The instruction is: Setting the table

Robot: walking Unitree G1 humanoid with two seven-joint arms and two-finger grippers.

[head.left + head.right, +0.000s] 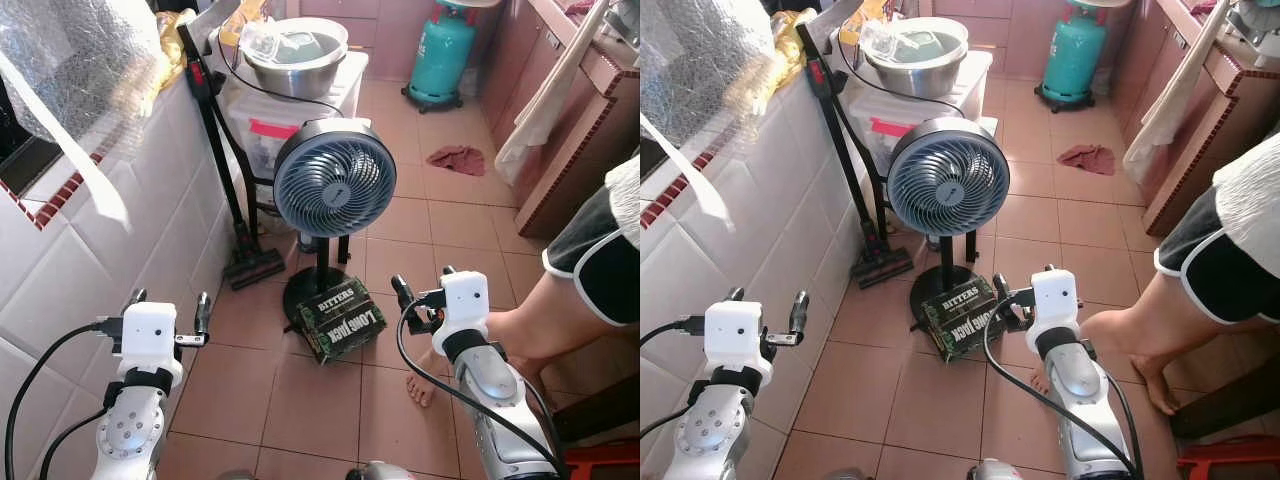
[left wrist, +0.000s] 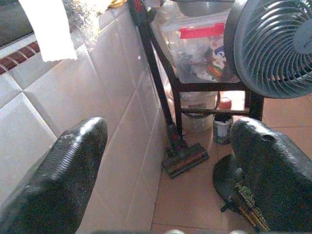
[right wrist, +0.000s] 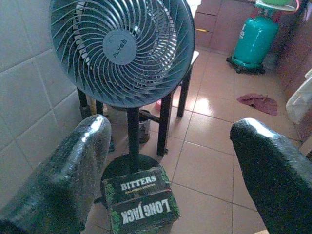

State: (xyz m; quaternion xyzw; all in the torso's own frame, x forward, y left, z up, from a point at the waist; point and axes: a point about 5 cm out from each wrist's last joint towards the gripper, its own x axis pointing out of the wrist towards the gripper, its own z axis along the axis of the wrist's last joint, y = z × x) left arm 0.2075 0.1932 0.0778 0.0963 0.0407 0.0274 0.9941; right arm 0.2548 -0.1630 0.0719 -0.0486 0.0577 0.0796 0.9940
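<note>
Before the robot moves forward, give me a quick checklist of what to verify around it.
1. Left end effector open, holding nothing: ok.
2. Right end effector open, holding nothing: ok.
3. Path ahead free: not ok, standing fan and the Bitters box at its base block it.
4. Person's foot close beside the right arm: not ok.
5. Red cloth on the floor: not ok.
6. Tableware or table located: cannot tell.

1. Steel bowl [image 1: 300, 72]: large, round, shiny, upright. Sits on top of the lidded clear storage bin [image 1: 262, 130], behind the fan [image 1: 335, 180], near the tiled wall [image 1: 130, 230].
2. Clear plastic container [image 1: 263, 42]: inside the bowl, tilted against its left rim. Contents unclear.
</note>
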